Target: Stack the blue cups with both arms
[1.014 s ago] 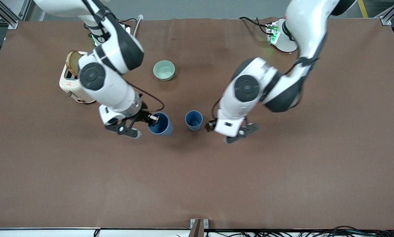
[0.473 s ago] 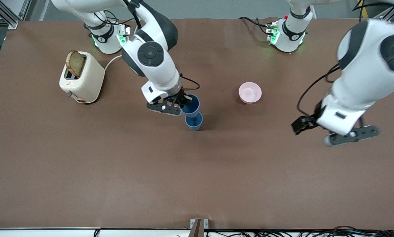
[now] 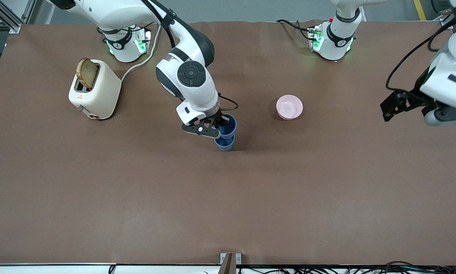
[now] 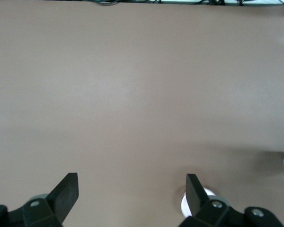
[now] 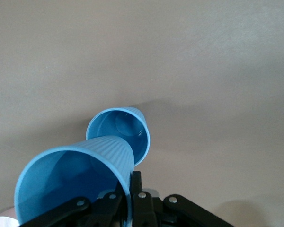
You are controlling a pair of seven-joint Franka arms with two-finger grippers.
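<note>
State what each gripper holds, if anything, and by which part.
The right gripper holds one blue cup by its rim wall, fingers pinching it, over the other blue cup. The left gripper is open and holds nothing.

So the right gripper (image 3: 212, 128) has one cup (image 3: 228, 125) pinched by the rim, up in the air right over the other cup (image 3: 224, 144) standing mid-table. Pink bowl (image 3: 289, 107) sits toward the left arm's end, toaster (image 3: 94, 90) toward the right arm's end. Left gripper (image 3: 414, 110) hangs spread open over the left arm's end of the table (image 3: 228, 205).
</note>
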